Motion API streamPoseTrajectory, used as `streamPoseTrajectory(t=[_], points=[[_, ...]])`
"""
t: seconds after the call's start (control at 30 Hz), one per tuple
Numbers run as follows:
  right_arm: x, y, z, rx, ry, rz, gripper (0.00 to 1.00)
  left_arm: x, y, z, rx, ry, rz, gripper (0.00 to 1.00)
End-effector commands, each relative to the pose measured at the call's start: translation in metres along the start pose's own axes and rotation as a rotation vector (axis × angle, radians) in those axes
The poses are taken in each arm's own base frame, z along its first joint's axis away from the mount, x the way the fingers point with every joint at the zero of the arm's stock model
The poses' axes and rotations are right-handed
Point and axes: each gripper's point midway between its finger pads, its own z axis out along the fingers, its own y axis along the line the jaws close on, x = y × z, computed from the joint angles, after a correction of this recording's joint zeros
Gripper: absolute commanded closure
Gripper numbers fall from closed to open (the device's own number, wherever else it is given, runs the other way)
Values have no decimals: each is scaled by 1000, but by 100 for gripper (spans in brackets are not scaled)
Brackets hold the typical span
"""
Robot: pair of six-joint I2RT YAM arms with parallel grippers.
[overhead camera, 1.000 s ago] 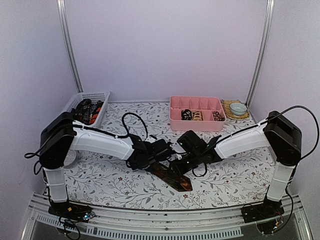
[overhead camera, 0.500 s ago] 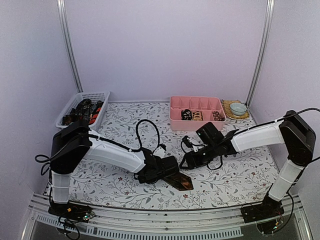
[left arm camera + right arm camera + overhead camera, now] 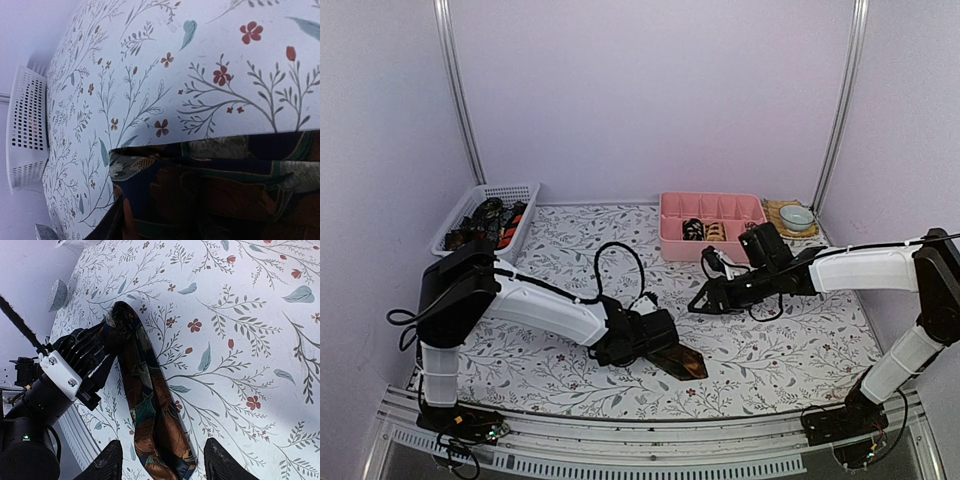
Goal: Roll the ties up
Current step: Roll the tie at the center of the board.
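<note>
Withdrawn toward pink tray (image 3: 710,252): right claw (image 3: 702,304), spread, empty. Left flat on counter (image 3: 790,350), front centre, unrolled: brown patterned tie (image 3: 685,362). Set over its left end: left claw (image 3: 660,342), grip impossible to tell. Probably regrasping before rolling.

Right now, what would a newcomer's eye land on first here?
A dark brown patterned tie lies on the flowered table near its front edge, the left hand at one end. Behind, a pink tray holds small rolled ties, the right hand open in front of it.
</note>
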Motion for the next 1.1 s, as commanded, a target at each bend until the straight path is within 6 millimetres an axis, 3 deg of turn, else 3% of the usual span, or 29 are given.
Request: streamPoseTrajectory(t=[0.0, 0.47, 0.7, 0.83, 1.07], points=[[-7, 17, -14, -59, -38, -10, 45, 43, -64, 4, 299, 148, 41, 60], [-6, 15, -9, -73, -23, 19, 45, 27, -63, -10, 383, 117, 8, 46], [-6, 15, -2, -97, -8, 55, 45, 16, -33, -10, 339, 97, -83, 37], [-4, 15, 4, -117, 6, 85, 46, -3, -12, -19, 341, 48, -149, 33], [-3, 12, 10, -122, 16, 106, 46, -23, 7, -26, 358, -5, -228, 28]])
